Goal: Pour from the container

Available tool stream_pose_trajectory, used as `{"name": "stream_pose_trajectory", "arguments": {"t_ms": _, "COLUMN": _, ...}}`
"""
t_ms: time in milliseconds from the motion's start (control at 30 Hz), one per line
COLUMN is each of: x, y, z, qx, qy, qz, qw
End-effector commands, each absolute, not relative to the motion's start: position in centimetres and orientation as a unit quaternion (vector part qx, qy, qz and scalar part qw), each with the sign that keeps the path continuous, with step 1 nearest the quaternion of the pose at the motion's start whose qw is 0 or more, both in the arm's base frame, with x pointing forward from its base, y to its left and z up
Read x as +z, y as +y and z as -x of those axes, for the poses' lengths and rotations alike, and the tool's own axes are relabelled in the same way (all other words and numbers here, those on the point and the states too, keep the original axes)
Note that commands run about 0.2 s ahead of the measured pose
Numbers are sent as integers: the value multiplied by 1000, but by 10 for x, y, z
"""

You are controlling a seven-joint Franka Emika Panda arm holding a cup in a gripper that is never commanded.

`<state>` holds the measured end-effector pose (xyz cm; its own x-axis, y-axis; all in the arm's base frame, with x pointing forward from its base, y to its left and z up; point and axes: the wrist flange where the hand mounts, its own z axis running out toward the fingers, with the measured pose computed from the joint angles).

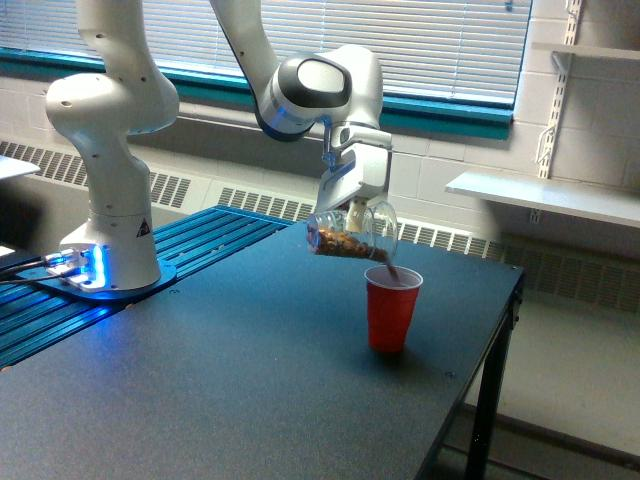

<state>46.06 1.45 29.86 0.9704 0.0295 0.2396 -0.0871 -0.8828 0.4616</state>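
Note:
The container point(353, 233) is a clear cup with brown bits inside, held on its side above the table by my gripper point(355, 210), which is shut on it. Its mouth points to the exterior view's right and dips down over the red cup point(391, 309). Brown bits stream from the mouth into the red cup, which stands upright on the dark table point(230, 380) near its right edge.
The arm's white base point(110, 240) stands on a blue ribbed platform point(190, 250) at the exterior view's left. The table's right edge point(500, 330) drops off just past the red cup. A white shelf point(550, 195) hangs on the wall behind.

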Motion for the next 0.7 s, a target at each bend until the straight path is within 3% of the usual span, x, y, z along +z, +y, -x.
{"name": "stream_pose_trajectory", "arguments": {"t_ms": 33, "x": 301, "y": 19, "z": -462, "qx": 121, "qy": 2, "qz": -961, "qw": 249}}
{"name": "stream_pose_trajectory", "arguments": {"t_ms": 700, "x": 302, "y": 21, "z": -465, "qx": 111, "qy": 24, "qz": -955, "qw": 273}}
